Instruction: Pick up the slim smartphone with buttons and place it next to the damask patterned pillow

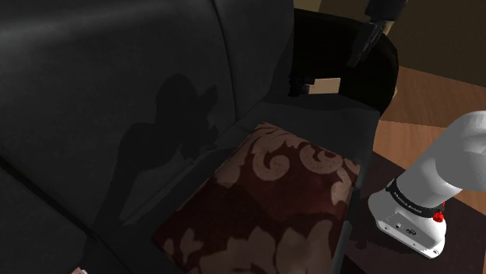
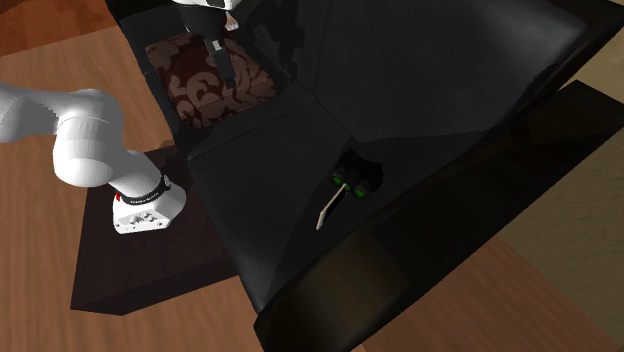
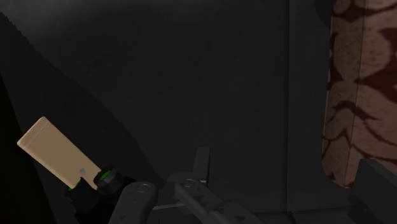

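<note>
The phone [image 1: 323,84] is a thin tan slab. In the shoulder view it sits in the upper middle of the frame, on the seat of the black sofa [image 1: 117,93], at the far end by the round armrest [image 1: 382,70]. In the second exterior view the phone [image 2: 327,210] is a bit right of the middle and looks like a thin tan line. So I think it is tipped up on its edge, but I cannot be sure. In the wrist view the phone [image 3: 56,151] shows its wide face. One short end is just beside a small black thing [image 3: 108,180] with green bits. Its long side points away from that thing and away from the pillow [image 3: 359,95]. The claw [image 1: 363,47] hangs in the shoulder view's upper right, so the phone lies down and to the left of it, near but not touching. I cannot tell if the claw is open or closed. The dark red pillow [image 1: 272,194] with tan swirls is in the lower middle of that frame, apart from the phone. I think the claw must go down and turn to pinch the phone across its thin way. It could bump the small black thing.
</note>
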You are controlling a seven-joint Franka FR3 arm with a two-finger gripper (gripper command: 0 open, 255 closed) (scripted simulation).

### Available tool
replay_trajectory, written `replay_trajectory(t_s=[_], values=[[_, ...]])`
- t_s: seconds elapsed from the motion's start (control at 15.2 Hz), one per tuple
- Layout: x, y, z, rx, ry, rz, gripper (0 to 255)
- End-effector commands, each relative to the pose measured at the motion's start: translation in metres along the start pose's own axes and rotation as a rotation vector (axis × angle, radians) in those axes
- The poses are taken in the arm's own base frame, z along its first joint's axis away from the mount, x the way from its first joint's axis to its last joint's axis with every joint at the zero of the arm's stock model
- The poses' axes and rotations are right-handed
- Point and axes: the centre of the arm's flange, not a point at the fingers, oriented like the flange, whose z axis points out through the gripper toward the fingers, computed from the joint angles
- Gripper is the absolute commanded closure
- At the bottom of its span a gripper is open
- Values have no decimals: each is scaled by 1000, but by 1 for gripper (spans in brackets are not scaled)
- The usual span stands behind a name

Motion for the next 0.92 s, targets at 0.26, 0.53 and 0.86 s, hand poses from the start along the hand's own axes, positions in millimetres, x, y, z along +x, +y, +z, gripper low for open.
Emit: replay_trajectory(t_s=[0.26, 0.53, 0.86], values=[[19, 41, 25, -18, -35, -72, 0], [40, 82, 50, -36, -69, -144, 0], [70, 130, 82, -59, -112, -235, 0]])
